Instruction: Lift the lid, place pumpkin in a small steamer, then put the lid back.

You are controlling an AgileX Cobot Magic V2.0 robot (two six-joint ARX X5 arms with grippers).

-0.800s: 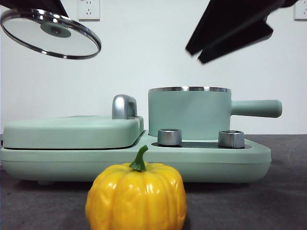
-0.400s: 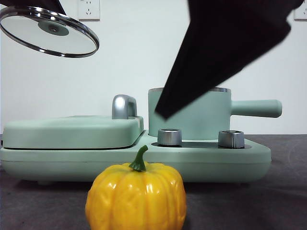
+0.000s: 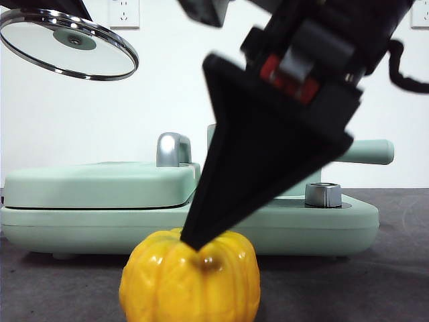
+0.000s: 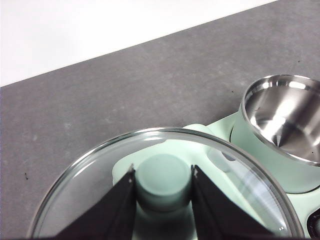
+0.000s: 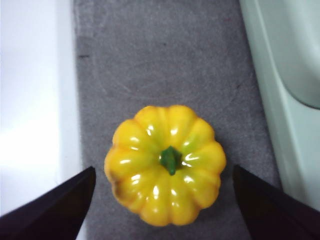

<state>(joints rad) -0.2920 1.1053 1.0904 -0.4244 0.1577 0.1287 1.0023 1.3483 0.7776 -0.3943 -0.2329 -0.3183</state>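
My left gripper [image 4: 164, 176] is shut on the mint-green knob of the clear glass lid [image 4: 90, 197]. It holds the lid [image 3: 69, 43] tilted in the air, high at the left of the front view. The small steamer [image 4: 280, 125] stands uncovered with its steel inside bare. In the front view only its side handle [image 3: 372, 151] and slivers of its body show past the dark arm. The yellow pumpkin [image 3: 191, 285] sits on the grey table in front of the appliance. My right gripper [image 5: 163, 169] hangs open above the pumpkin [image 5: 165, 162], one jaw on each side. Its tip [image 3: 196, 236] reaches the pumpkin's top.
A wide mint-green appliance base [image 3: 301, 225] carries a flat cover [image 3: 100, 184] with a silver handle [image 3: 173, 149] and a silver knob [image 3: 323, 194]. The base's edge [image 5: 280, 125] runs close beside the pumpkin. A white wall stands behind.
My right gripper has dropped from the upper right down onto the pumpkin, now covering its stem and most of the pot. The lid stays held high at the left.
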